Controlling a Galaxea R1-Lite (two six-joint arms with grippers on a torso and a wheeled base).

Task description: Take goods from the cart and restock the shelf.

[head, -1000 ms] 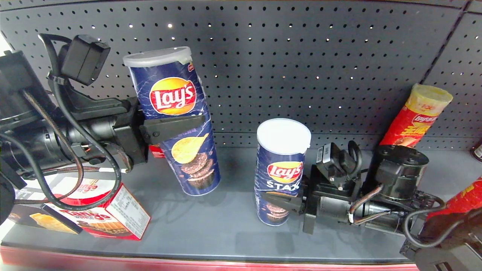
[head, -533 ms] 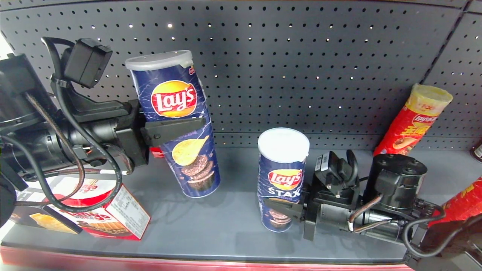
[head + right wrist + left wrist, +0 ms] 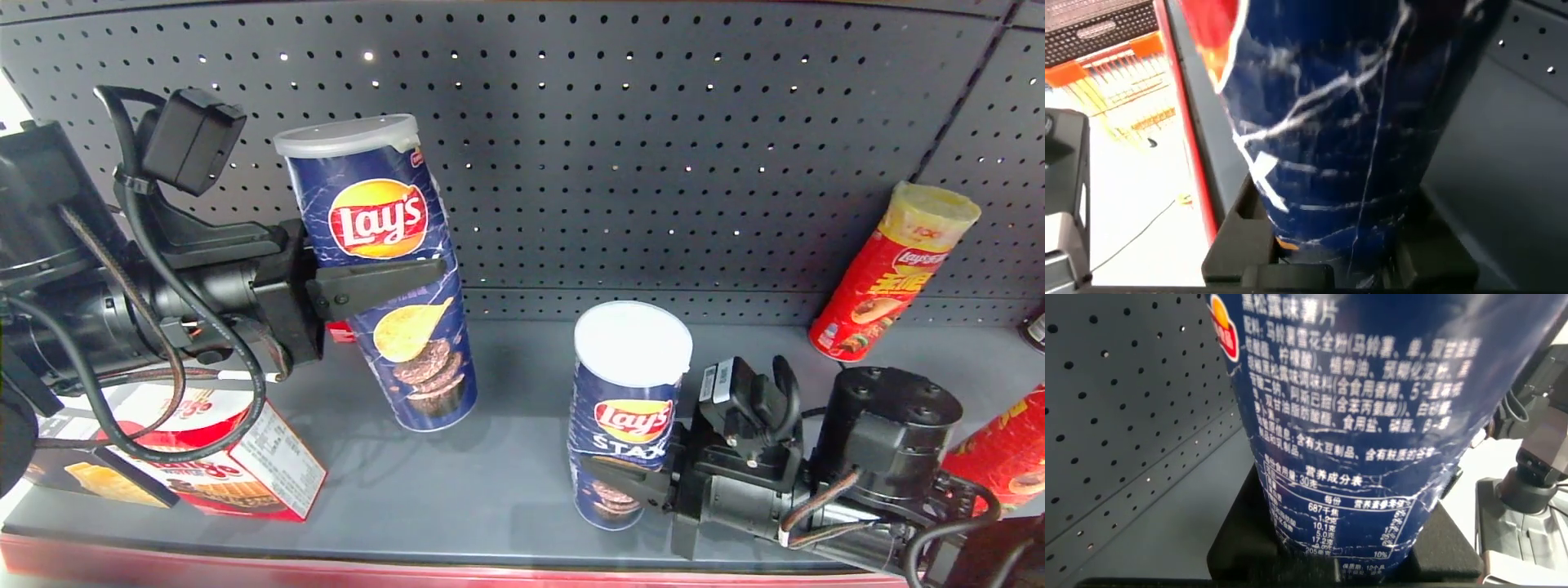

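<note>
Cans first: my left claw [image 3: 382,276] is clamped round the middle of a tall blue can [image 3: 380,212], clear lid on, tilted with its top toward the left. Its base is low over the grey shelf [image 3: 490,474], and I cannot tell whether it touches. My right claw [image 3: 624,482] grips a second blue can [image 3: 633,408] low on its body, white-topped, near upright by the shelf's front edge. Both are lidded, contents hidden. A red can [image 3: 894,269] leans on the pegboard [image 3: 653,147] at the back right, another red can [image 3: 1004,449] shows at the right edge, and a red-and-white box [image 3: 253,461] sits front left. Beyond the shelf's red lip [image 3: 408,572] lies pale floor [image 3: 1118,204].
</note>
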